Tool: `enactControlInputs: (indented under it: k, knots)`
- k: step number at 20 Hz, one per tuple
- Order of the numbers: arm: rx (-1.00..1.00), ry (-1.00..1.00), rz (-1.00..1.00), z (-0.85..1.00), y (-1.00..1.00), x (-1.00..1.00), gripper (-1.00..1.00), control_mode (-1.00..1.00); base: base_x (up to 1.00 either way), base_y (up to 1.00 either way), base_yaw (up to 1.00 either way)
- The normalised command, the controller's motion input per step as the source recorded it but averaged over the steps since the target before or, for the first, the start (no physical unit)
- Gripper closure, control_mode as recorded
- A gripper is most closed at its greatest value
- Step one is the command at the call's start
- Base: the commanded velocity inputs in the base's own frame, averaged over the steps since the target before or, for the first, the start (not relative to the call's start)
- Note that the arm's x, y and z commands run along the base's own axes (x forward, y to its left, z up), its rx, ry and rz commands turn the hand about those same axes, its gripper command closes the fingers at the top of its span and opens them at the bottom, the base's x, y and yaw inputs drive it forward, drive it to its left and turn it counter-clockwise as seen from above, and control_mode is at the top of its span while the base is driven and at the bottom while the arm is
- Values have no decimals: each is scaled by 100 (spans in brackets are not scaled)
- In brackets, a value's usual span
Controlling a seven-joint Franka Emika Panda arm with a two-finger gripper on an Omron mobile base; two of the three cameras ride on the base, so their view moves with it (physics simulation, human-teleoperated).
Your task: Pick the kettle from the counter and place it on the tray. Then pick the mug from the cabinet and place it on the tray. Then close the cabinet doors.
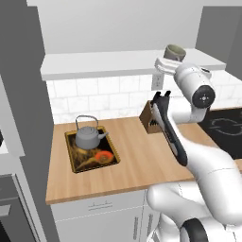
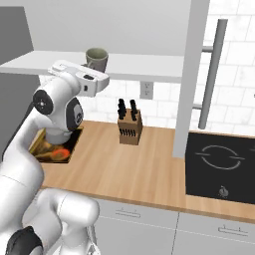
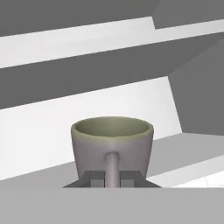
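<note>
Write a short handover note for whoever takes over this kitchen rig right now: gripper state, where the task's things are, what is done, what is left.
Gripper: raised to the cabinet shelf, fingertips either side of the mug handle; whether it is shut cannot be told.
Kettle: upright on the tray, which lies on the counter. That step is done.
Mug: on the shelf, upright, handle toward the hand.
Cabinet doors: right door stands open.
Left: carry the mug to the tray, then close both doors.

We see a matt ceramic mug [image 3: 112, 148], grey metal kettle [image 1: 89, 137], and plank-grained wooden table [image 1: 137, 160].
</note>
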Motion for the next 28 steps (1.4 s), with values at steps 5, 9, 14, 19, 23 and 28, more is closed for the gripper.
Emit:
enactControlInputs:
  k: [5,9,14,19,23,28]
  knots:
    - [0,0,1,30,11,-71,100,-100,0,0,0]
    - [0,5,0,18,7,-50,100,-100,0,0,0]
    - [0,4,8,8,-4,-46,100,-100,0,0,0]
    - [-9,1,29,6,0,-66,100,-100,0,0,0]
    - [-11,0,41,0,0,-58,100,-100,0,0,0]
    - [-13,0,54,-10,5,-26,100,-100,0,0,0]
